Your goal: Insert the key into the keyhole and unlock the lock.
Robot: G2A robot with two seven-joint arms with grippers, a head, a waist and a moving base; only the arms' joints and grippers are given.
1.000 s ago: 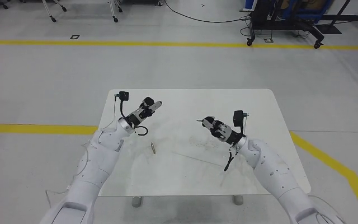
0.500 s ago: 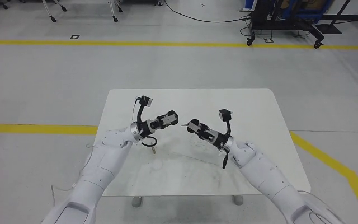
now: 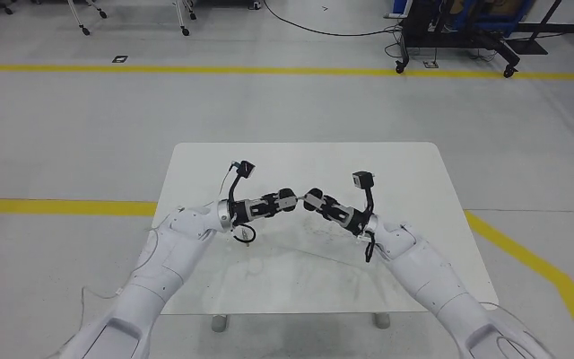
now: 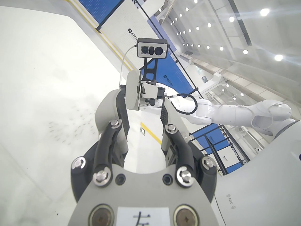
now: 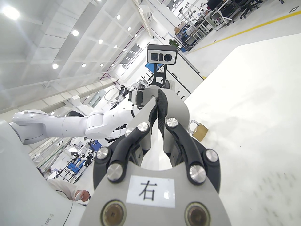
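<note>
A brass padlock [image 5: 198,130] with a silver shackle lies flat on the white table [image 3: 404,179], close by the left forearm. Above the table's middle the two grippers meet tip to tip. My right gripper [image 3: 311,197] [image 5: 158,97] is shut, its ribbed pads pressed together on the thin key, which sticks out from their tips toward the left gripper. My left gripper [image 3: 285,201] [image 4: 143,109] faces it with its fingers [image 4: 122,111] spread open around the right gripper's tip, and I cannot tell whether they touch.
A black cable loop [image 3: 245,232] hangs from the left wrist just above the padlock's spot. The table has bare room toward its right side and far edge. Yellow floor lines run past the table.
Both arms have swung inward from the table's sides to its middle, so the grippers now meet tip to tip. The padlock has not moved.
</note>
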